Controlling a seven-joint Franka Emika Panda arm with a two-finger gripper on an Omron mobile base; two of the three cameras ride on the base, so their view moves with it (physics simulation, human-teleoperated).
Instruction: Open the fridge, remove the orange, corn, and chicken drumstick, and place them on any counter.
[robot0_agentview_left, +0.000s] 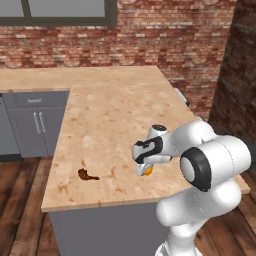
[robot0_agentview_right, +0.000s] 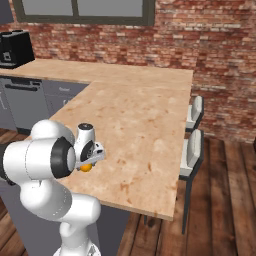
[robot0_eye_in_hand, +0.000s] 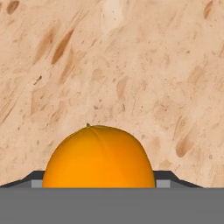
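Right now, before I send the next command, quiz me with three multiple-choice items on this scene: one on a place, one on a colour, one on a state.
1. Where does the chicken drumstick lie?
A. on the counter near its front edge
B. on a chair
C. on the floor

2. What colour is the fruit at the gripper?
A. green
B. orange
C. red

3. Where is the orange now?
A. between the gripper's fingers over the counter
B. lying far from the arm
C. on a shelf

Answers: 1 A, the dark brown piece rests on the worktop; 2 B, the hand view shows an orange ball; 3 A, it sits between both fingers.
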